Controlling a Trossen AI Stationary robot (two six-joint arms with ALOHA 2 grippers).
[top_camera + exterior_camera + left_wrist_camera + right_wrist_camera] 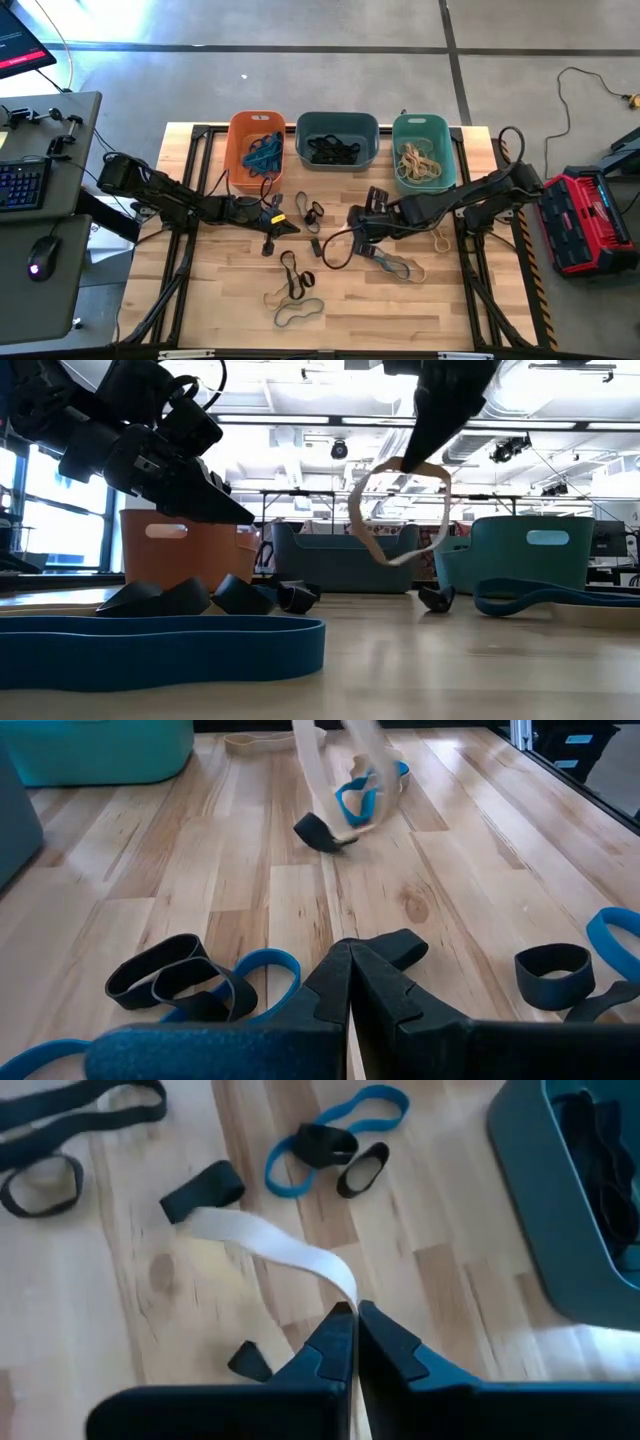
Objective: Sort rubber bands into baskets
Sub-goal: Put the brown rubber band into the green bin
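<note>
Spanning the scene, the wooden table [420, 310] carries three baskets along its far edge: orange basket [240, 160], slate basket [337, 128] and teal basket [423, 128], holding blue, dark and tan bands respectively. Above the middle, the right end effector [352, 1317] pinches a tan rubber band [400, 510] clear of the surface, while the left end effector [348, 960] hovers closed and empty. Loose rubber bands [297, 300] in blue, black and tan lie scattered on the boards.

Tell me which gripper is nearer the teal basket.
Right. The right gripper sits below and left of the teal basket, holding a tan band; the left gripper is under the orange basket.
</note>
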